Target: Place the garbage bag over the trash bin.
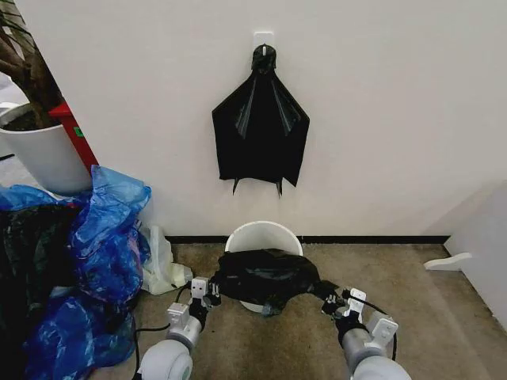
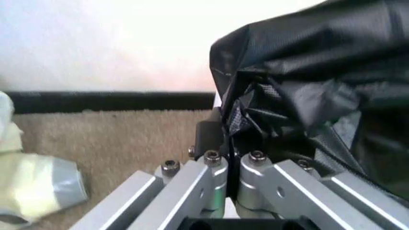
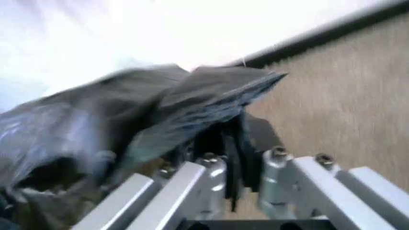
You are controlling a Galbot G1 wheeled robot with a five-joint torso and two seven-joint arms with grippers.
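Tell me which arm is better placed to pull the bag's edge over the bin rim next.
Roughly even, slight lean left. The left end effector and right end effector each pinch the garbage bag; the left sits closer to the trash bin.

A fan-shaped bunch of black plastic [image 1: 261,134] hangs from a white hook [image 1: 264,38] on the pale wall, above a black baseboard [image 1: 372,238] and tan carpet [image 1: 412,277]. At far left, crumpled bright blue plastic bags [image 1: 99,245] lie heaped below a large white planter pot [image 1: 43,154] holding a tree trunk [image 1: 28,67], with a red object [image 1: 75,133] beside it. A pale crumpled bag [image 1: 162,265] rests just beside the blue heap.
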